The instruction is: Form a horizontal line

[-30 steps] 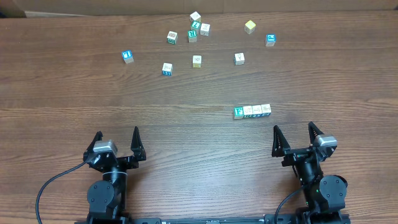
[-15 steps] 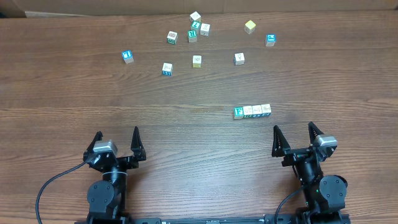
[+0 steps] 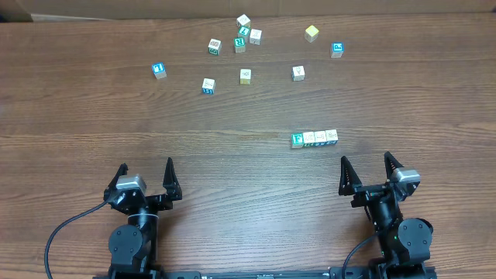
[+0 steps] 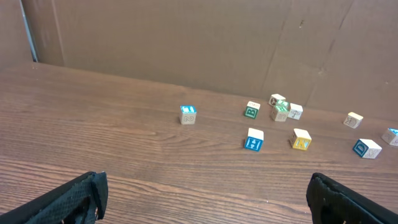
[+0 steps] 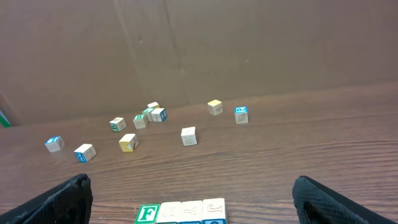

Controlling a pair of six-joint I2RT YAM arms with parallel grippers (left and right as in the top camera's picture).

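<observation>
**A:** Quick one from us: what's sitting around the horizontal line (image 3: 314,139) on the desk (image 3: 232,178)?

**B:** From overhead we see a scatter of loose cubes (image 3: 246,76), all on the far side of it. There's a tight cluster (image 3: 244,35) near the back edge, with a yellow cube (image 3: 311,32) and a blue cube (image 3: 337,49) off to its right. The closest stray is a pale cube (image 3: 298,73), and even that is well apart from the line. A cardboard wall (image 5: 249,43) closes off the back.

**A:** And anything between the line and the arms?

**B:** We only see wood grain there. The line lies just ahead of the right pincer (image 3: 366,159) and a bit to its left. In the right wrist view it sits at the bottom edge, partly cut off.

**A:** Which way does it run?

**B:** Its long axis goes left-right, parallel to the desk's near edge. The teal cube (image 3: 297,140) with the white F is the left end, and the three cream cubes (image 3: 320,138) touch in a row to its right.

**A:** Pincers?

**B:** Both released and holding nothing. The right one is spread wide. The left pincer (image 3: 146,165) is spread too, well apart from the line on the other side.
</observation>
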